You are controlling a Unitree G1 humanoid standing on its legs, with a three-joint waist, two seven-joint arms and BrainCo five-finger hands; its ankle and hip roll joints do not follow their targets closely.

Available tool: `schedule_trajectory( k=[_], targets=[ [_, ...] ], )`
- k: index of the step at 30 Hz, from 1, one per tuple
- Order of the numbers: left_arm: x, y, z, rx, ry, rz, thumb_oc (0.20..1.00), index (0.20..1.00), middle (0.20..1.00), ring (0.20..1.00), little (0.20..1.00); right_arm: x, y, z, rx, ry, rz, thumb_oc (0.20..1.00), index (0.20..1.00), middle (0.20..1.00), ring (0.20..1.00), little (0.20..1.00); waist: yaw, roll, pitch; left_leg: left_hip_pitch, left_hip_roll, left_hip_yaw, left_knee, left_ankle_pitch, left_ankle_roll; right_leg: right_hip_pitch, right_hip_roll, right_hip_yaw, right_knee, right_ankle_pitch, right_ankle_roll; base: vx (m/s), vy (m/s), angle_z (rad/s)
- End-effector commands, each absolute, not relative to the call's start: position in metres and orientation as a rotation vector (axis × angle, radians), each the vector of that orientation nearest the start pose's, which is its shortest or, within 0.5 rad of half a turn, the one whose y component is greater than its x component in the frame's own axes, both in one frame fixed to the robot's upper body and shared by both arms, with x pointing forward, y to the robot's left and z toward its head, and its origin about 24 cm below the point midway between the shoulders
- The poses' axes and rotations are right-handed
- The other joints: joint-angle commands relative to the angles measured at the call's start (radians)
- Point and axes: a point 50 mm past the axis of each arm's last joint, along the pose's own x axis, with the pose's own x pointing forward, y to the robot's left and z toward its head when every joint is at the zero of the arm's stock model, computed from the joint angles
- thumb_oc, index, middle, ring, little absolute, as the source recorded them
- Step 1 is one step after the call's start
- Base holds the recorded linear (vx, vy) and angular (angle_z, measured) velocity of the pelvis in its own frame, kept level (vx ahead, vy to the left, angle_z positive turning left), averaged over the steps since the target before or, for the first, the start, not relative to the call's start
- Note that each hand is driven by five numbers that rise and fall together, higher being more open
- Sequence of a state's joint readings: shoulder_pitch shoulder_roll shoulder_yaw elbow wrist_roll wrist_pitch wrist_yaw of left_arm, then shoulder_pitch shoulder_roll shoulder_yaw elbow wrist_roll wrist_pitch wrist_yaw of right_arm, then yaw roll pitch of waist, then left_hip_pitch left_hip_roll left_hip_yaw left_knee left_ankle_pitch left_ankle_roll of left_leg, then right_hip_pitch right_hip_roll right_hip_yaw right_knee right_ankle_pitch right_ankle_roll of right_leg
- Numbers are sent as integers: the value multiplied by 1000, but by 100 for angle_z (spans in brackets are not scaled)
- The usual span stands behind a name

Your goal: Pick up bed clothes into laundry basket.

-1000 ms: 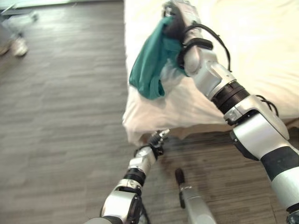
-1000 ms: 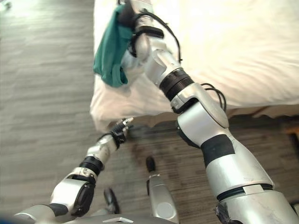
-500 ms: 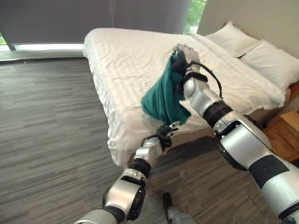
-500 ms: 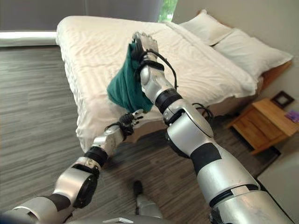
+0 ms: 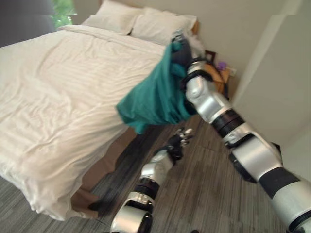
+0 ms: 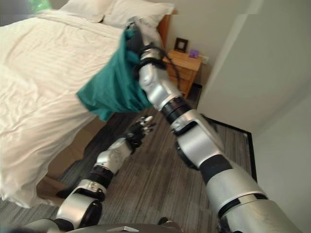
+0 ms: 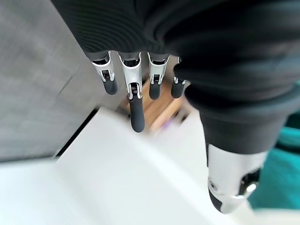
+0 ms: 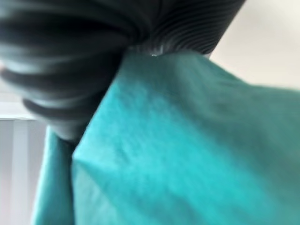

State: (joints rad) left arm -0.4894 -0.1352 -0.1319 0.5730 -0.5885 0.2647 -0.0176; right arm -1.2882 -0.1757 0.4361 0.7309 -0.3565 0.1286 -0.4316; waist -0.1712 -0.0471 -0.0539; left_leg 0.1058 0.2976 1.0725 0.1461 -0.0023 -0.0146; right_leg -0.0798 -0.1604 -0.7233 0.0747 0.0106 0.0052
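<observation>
The teal garment (image 5: pixel 155 99) hangs from our right robot hand (image 5: pixel 181 48), fingers clenched on its top edge, held high in the air beside the bed (image 5: pixel 53 87). We judge the risk is the loose cloth swinging and slipping free, or snagging on the left robot hand (image 5: pixel 181 138), which hovers relaxed and empty just below its hem (no basket shows yet). Beyond the right robot hand, the nightstand (image 6: pixel 187 65) and wall (image 6: pixel 243 58) crowd in; open floor (image 6: pixel 160 179) lies beneath.

The bed (image 5: pixel 53 97) (white sheet, rumpled) carries two pillows (image 5: pixel 141 22) at its head.
</observation>
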Motion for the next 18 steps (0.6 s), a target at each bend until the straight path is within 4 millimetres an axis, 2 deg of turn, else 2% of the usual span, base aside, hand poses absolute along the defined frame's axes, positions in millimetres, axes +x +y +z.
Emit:
schedule_trajectory(
  k=[1, 3, 4, 5, 6, 7, 9, 10, 12, 13, 14, 15, 16, 17, 18],
  targets=[
    [333, 19, 67, -667, 299, -405, 1000, 1000, 1000, 1000, 1000, 374, -32, 355, -796, -873, -203, 200, 200, 200, 200, 200, -36, -4, -51, -13, -50, -115, -229, 122, -96, 160, -50, 105, -162, 22, 158, -59, -197, -93],
    [331, 16, 68, -664, 294, -405, 1000, 1000, 1000, 1000, 1000, 365, -39, 367, -795, -926, -221, 200, 200, 200, 200, 200, -57, -1, -48, -20, -40, -93, -198, 124, -103, 141, -43, 132, -162, 17, 144, -39, -206, -99],
    [330, 14, 71, -664, 283, -409, 1000, 1000, 1000, 1000, 1000, 363, -42, 370, -807, -929, -223, 200, 200, 200, 200, 200, -67, -7, -41, -30, -21, -90, -136, 105, -113, 132, -42, 151, -162, 15, 136, -15, -223, -60],
    [330, 16, 74, -659, 261, -401, 1000, 1000, 1000, 1000, 1000, 356, -40, 374, -796, -960, -207, 200, 200, 200, 200, 200, -76, -14, -31, -41, 2, -107, -52, 63, -124, 120, -38, 191, -162, 12, 129, -9, -165, -68],
    [335, 37, 81, -647, 199, -312, 1000, 1000, 1000, 1000, 1000, 348, -42, 370, -730, -979, -184, 200, 200, 200, 200, 200, -28, -21, -14, -99, -34, -315, 42, -15, -111, 100, -31, 287, -162, 5, 120, -13, -73, -117],
    [334, 36, 80, -646, 201, -311, 1000, 1000, 1000, 1000, 1000, 348, -43, 370, -730, -977, -184, 200, 200, 200, 200, 200, -29, -22, -16, -105, -34, -317, 47, -18, -108, 98, -33, 285, -162, 6, 120, -48, -21, -220],
    [332, 57, 73, -623, 181, -256, 1000, 1000, 1000, 1000, 1000, 347, -42, 362, -723, -972, -163, 200, 200, 200, 200, 200, 26, -20, -8, -130, -103, -524, 4, -41, -85, 87, -21, 349, -162, 7, 98, 24, 15, -205],
    [331, 67, 74, -593, 151, -223, 1000, 1000, 1000, 1000, 1000, 344, -41, 360, -694, -980, -145, 200, 200, 200, 200, 200, 50, -17, -5, -134, -148, -652, -18, -57, -76, 82, -10, 413, -162, 14, 88, 93, 41, -89],
    [327, 80, 70, -597, 138, -194, 1000, 1000, 1000, 1000, 1000, 342, -41, 353, -684, -978, -127, 200, 200, 200, 200, 200, 76, -14, -2, -139, -201, -822, -79, -52, -64, 62, 17, 526, -162, 42, 62, 102, 50, -129],
    [327, 85, 72, -586, 119, -182, 1000, 1000, 1000, 1000, 1000, 340, -39, 351, -690, -989, -110, 200, 200, 200, 200, 200, 85, -11, -2, -155, -240, -941, -107, -38, -48, 53, 40, 611, -162, 50, 48, 163, 72, -178],
    [327, 88, 73, -585, 114, -170, 1000, 1000, 1000, 1000, 1000, 335, -38, 346, -682, -997, -86, 200, 200, 200, 200, 200, 98, -6, -5, -167, -261, -1027, -140, -23, -38, 52, 60, 675, -162, 45, 38, 140, 74, -165],
    [327, 88, 76, -587, 98, -175, 1000, 1000, 1000, 1000, 1000, 332, -39, 345, -680, -1001, -74, 200, 200, 200, 200, 200, 94, 4, -6, -163, -273, -1085, -173, -15, -25, 50, 78, 721, -162, 44, 28, 118, 74, -147],
    [326, 87, 79, -588, 88, -183, 1000, 1000, 1000, 1000, 1000, 329, -43, 340, -671, -993, -70, 200, 200, 200, 200, 200, 89, 13, -11, -142, -261, -1059, -216, 6, -24, 52, 87, 742, -162, 46, 25, 55, 112, -174],
    [328, 82, 87, -586, 70, -206, 1000, 1000, 1000, 1000, 1000, 328, -54, 340, -669, -993, -101, 200, 200, 200, 200, 200, 66, 19, -15, -130, -238, -1009, -233, 22, -39, 50, 85, 752, -162, 49, 29, 45, 225, -222],
    [333, 75, 97, -549, 54, -235, 1000, 1000, 1000, 1000, 1000, 324, -71, 333, -676, -970, -110, 200, 200, 200, 200, 200, 46, 25, -22, -122, -234, -955, -233, 27, -39, 50, 95, 798, -162, 38, 37, -1, 189, -170]
  ],
)
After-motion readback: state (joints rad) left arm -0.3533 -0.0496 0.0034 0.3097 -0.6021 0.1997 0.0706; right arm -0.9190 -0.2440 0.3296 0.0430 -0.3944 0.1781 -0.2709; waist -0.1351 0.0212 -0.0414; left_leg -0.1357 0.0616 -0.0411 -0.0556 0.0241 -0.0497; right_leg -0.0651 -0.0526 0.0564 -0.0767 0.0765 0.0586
